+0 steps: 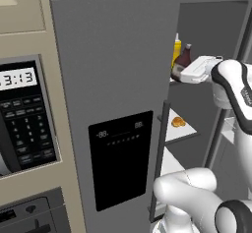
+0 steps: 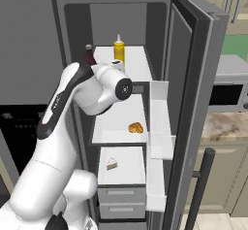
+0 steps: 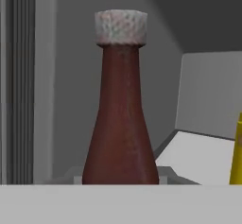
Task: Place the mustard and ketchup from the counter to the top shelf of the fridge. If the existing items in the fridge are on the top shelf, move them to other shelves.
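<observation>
Grey fridge [image 2: 193, 78] walls frame the scene, its right door swung open beside a beige oven column [image 1: 24, 104]. Nearest the base, one pale wedge-shaped slice [image 2: 112, 164] lies on the lowest white shelf above two grey drawers [image 2: 121, 202]. One shelf higher sits one golden-brown bun [image 2: 136, 127], alone on its white shelf. Farther up, the white arm reaches onto the top shelf [image 2: 138, 64], where the gripper [image 1: 180, 73] is pressed together around the base of one ketchup bottle [image 3: 121, 119], which stands upright with its pale cap on top. One yellow mustard bottle [image 2: 118, 49] stands upright just beside the ketchup, a little deeper in, on the same top shelf.
</observation>
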Tool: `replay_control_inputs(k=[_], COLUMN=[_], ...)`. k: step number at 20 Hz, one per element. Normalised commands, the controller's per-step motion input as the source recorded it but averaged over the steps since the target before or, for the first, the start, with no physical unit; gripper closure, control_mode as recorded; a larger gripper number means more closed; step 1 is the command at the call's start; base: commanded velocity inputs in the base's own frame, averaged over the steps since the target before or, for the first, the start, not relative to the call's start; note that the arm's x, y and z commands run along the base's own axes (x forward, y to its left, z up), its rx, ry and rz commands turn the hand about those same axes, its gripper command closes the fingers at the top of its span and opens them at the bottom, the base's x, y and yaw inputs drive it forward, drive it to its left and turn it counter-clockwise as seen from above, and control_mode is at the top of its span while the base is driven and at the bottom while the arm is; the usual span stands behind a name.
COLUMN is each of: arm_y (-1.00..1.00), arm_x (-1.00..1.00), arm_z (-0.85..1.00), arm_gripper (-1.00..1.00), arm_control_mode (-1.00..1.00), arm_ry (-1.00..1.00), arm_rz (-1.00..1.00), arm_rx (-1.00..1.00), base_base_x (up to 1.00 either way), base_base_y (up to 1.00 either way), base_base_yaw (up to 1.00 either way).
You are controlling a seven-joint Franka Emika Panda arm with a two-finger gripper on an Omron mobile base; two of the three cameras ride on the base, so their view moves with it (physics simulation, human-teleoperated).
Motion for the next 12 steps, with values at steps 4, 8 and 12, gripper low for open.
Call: replay_control_inputs(k=[4, 8, 12], arm_y=[-0.04, -0.08, -0.03], arm_x=[0.55, 0.54, 0.55], arm_z=[-0.21, -0.31, -0.29], arm_gripper=[1.00, 1.00, 1.00], arm_control_mode=[-1.00, -1.00, -1.00], arm_ry=[0.00, 0.00, 0.00], arm_rz=[0.00, 0.00, 0.00], arm_rx=[0.00, 0.00, 0.00], base_base_x=[0.00, 0.00, 0.00], base_base_y=[0.00, 0.00, 0.00], base_base_yaw=[0.00, 0.00, 0.00])
